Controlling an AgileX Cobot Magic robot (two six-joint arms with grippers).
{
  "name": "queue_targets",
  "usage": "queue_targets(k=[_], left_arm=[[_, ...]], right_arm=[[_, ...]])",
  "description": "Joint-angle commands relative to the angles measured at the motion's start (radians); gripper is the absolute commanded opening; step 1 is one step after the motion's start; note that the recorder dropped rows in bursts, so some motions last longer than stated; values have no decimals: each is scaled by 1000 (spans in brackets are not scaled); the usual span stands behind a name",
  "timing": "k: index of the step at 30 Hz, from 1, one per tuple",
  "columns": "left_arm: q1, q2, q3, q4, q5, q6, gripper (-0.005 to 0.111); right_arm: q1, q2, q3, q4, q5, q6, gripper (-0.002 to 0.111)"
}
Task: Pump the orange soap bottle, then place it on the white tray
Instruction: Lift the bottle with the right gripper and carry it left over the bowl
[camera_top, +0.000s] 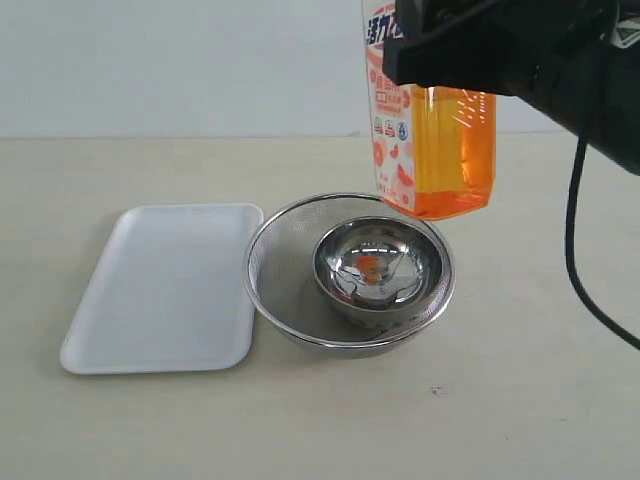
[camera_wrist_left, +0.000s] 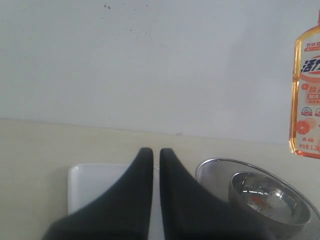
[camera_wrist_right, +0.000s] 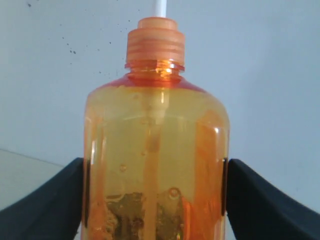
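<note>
The orange soap bottle (camera_top: 440, 150) hangs in the air above the far right rim of the steel strainer, its top cut off by the frame. My right gripper (camera_wrist_right: 155, 190) is shut on its body (camera_wrist_right: 155, 165), one black finger pressing each side; the screw collar and white stem show above. The bottle (camera_wrist_left: 306, 100) also shows at the edge of the left wrist view. The white tray (camera_top: 165, 285) lies flat on the table left of the strainer, with nothing on it. My left gripper (camera_wrist_left: 156, 152) is shut, with nothing between its fingers, short of the tray (camera_wrist_left: 95, 185).
A round steel mesh strainer (camera_top: 275, 255) sits right of the tray, touching its edge, with a shiny steel bowl (camera_top: 378, 262) inside. The bowl shows an orange spot at its bottom. A black cable (camera_top: 575, 230) hangs from the right arm. Bare beige tabletop lies in front.
</note>
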Motion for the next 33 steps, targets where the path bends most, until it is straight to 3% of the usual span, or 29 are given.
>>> queue_targets(k=[1,25,33], left_arm=[[0,-3,3,-7,13,-7,5],[0,-3,3,-7,11,-7,5],[0,-3,3,-7,14,-7,5]], right_arm=[[1,-26,-27,-121,-89,85,0],[1,-17,-44,-512,-89,502,0],[103,95,-148,-520,-88,460,0]])
